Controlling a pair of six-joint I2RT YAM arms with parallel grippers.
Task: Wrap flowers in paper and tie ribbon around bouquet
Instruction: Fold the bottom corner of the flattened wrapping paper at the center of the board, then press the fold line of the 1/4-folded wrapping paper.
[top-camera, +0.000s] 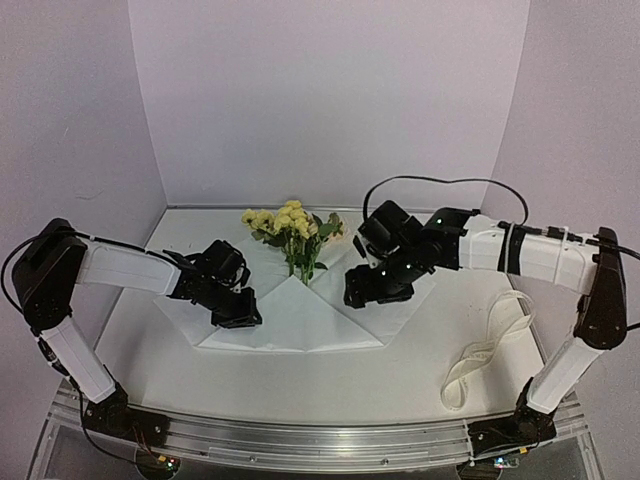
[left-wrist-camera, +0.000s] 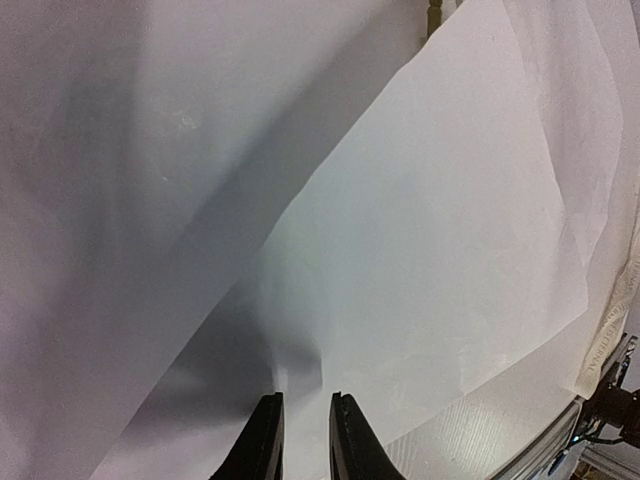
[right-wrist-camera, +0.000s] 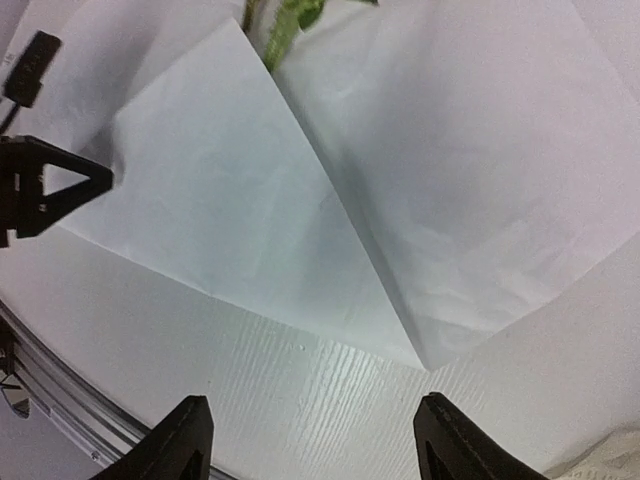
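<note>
The paper (top-camera: 300, 322) is lying flat in the middle of the table (top-camera: 400, 395), its near side folded over so the flap is making a point towards the far edge. The flowers (top-camera: 285, 222) are resting at its far end, yellow heads poking past the sheet and green stems (right-wrist-camera: 280, 25) running under the flap. The ribbon (top-camera: 490, 348) is lying loose in a loop, well apart on the right.

The left gripper (left-wrist-camera: 307, 400) is sitting low over the left side of the flap (left-wrist-camera: 430, 250), its fingers (left-wrist-camera: 262, 440) standing almost together with only a thin gap showing; whether they are pinching the sheet I cannot tell. The right gripper (right-wrist-camera: 318, 420) is hovering over the bare table just beside the flap's right corner, fingers (right-wrist-camera: 185, 440) spread wide and holding nothing.

Faint print is running along a pale strip (left-wrist-camera: 612, 330) at the edge of the left wrist view, too small to read.
</note>
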